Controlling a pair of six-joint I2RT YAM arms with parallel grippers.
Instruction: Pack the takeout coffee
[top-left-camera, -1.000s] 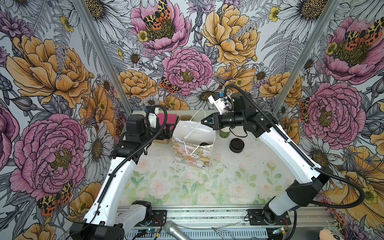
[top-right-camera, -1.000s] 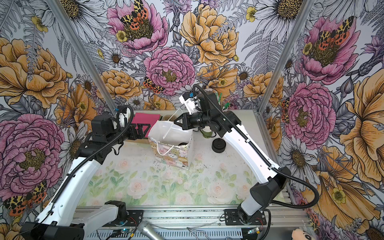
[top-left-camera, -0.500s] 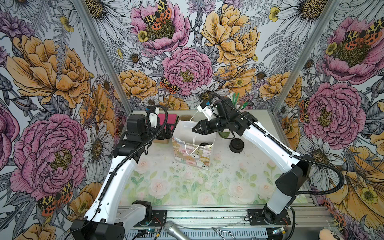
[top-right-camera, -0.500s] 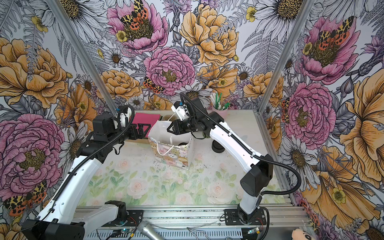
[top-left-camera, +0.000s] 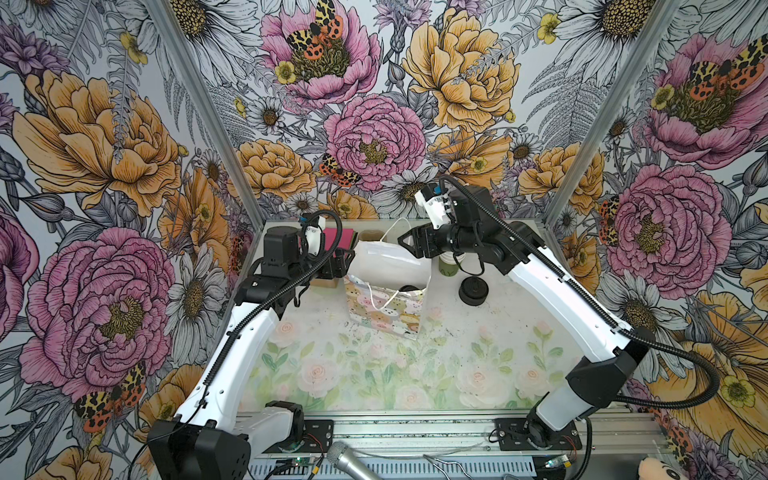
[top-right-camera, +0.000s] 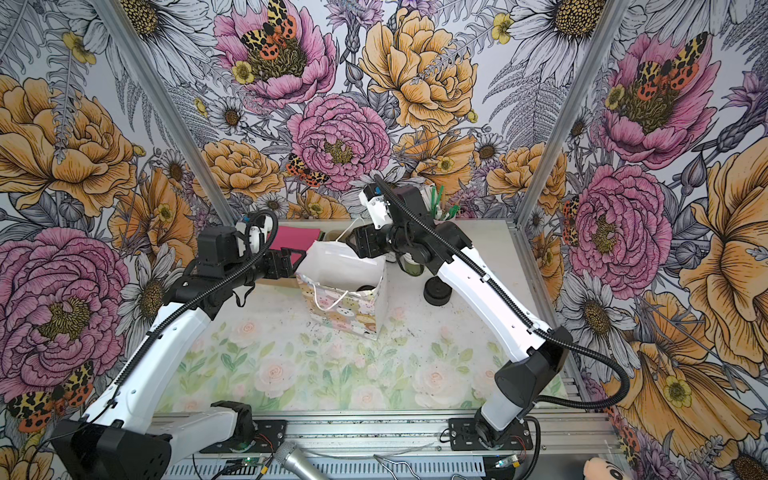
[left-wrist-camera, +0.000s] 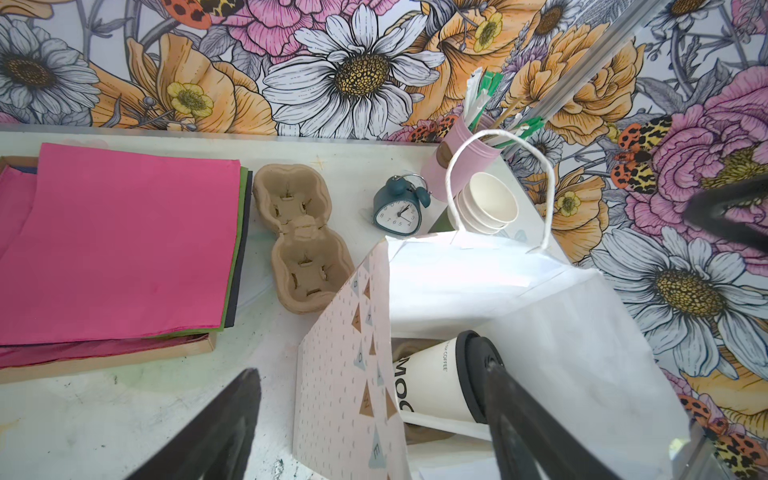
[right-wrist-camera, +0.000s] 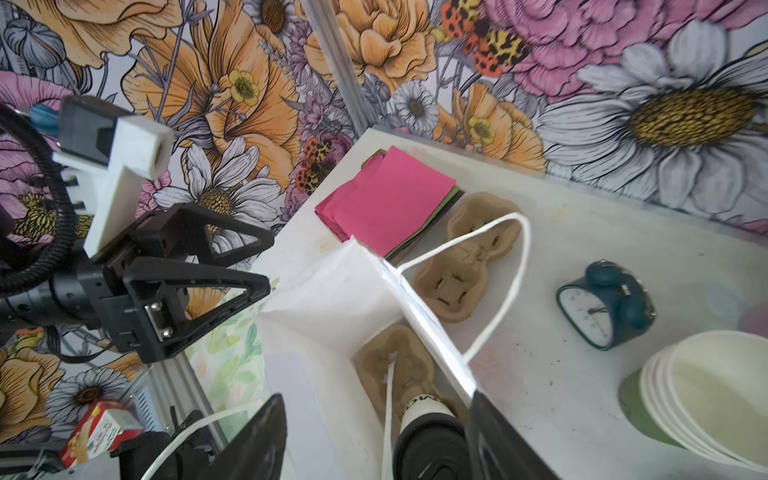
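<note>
The takeout coffee (left-wrist-camera: 432, 382), a white cup with a black lid, stands in a brown carrier inside the patterned paper bag (top-left-camera: 384, 299); in both top views only its lid (top-right-camera: 365, 287) shows through the bag's mouth. My left gripper (top-left-camera: 343, 264) is open at the bag's left rim. In the left wrist view its fingers (left-wrist-camera: 523, 424) straddle the bag's side wall (left-wrist-camera: 345, 374). My right gripper (top-left-camera: 405, 241) hangs open over the bag's back rim. In the right wrist view the lidded cup (right-wrist-camera: 430, 449) lies below, between its spread fingers (right-wrist-camera: 257, 444).
On the table behind the bag lie a pink paper stack (top-left-camera: 338, 239), a spare cup carrier (left-wrist-camera: 301, 237) and a teal alarm clock (left-wrist-camera: 397, 205). To its right are nested cups (left-wrist-camera: 488, 203), a pink cup of straws (left-wrist-camera: 457, 153) and a pile of black lids (top-left-camera: 473, 291).
My right gripper has gone from shut to open. It swung left over the bag's mouth and has come back a little to the right. The left arm has hardly moved.
</note>
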